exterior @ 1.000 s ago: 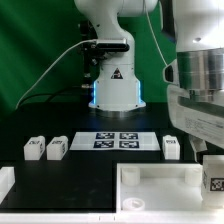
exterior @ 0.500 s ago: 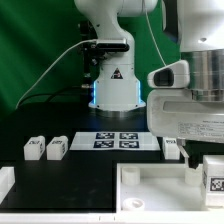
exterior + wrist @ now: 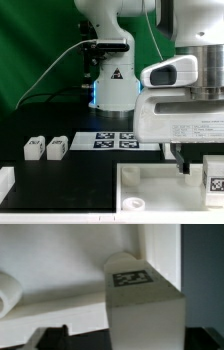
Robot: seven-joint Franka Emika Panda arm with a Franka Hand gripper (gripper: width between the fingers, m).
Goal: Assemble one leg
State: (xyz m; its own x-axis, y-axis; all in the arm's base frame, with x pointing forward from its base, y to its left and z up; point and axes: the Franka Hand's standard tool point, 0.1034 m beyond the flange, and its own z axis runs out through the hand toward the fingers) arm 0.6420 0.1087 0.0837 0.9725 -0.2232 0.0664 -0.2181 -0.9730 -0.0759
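My gripper (image 3: 180,164) hangs low at the exterior view's right, over the tabletop. In the wrist view a white leg (image 3: 145,308) with a black-and-white tag stands between my gripper's (image 3: 130,341) two dark fingers (image 3: 55,337). The jaws stand open on either side of it. This leg stands at the far right in the exterior view. Another leg (image 3: 214,178) is hidden behind the gripper body. Two more legs (image 3: 33,148) (image 3: 57,148) lie at the left.
The marker board (image 3: 116,139) lies in front of the robot base (image 3: 112,85). A white bracket (image 3: 5,184) sits at the front left edge. The white tabletop surface and its rim (image 3: 60,308) lie behind the leg in the wrist view.
The gripper has turned and shifted slightly to the exterior view's left, and now covers the leg that stood behind the tabletop's far rim. The other legs have not moved.
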